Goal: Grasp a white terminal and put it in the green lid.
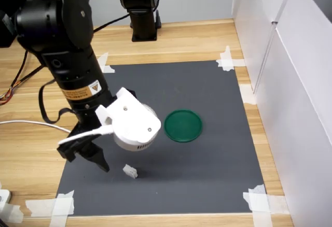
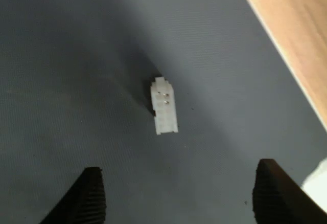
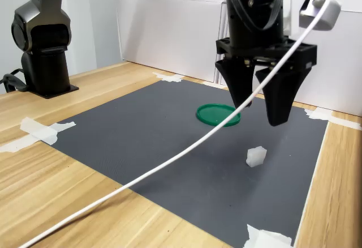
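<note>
The white terminal (image 1: 130, 171) (image 3: 255, 156) is a tiny blocky piece lying on the dark grey mat (image 1: 207, 92), near the mat's front edge in the first exterior view. My gripper (image 1: 85, 159) (image 3: 260, 103) hangs open above the mat with nothing between its fingers. In the wrist view the terminal (image 2: 164, 106) lies ahead of the two black fingertips (image 2: 87, 196), clear of both. The green lid (image 1: 182, 125) (image 3: 218, 114), a flat round disc, rests on the mat to the right of the gripper in the first exterior view, and nothing lies in it.
A white camera housing (image 1: 132, 123) with a white cable (image 3: 186, 152) sits on my wrist. A second black arm (image 1: 140, 9) (image 3: 42, 38) stands at the back of the wooden table. White panels (image 1: 290, 82) wall the first exterior view's right. Tape strips (image 1: 52, 206) hold the mat corners.
</note>
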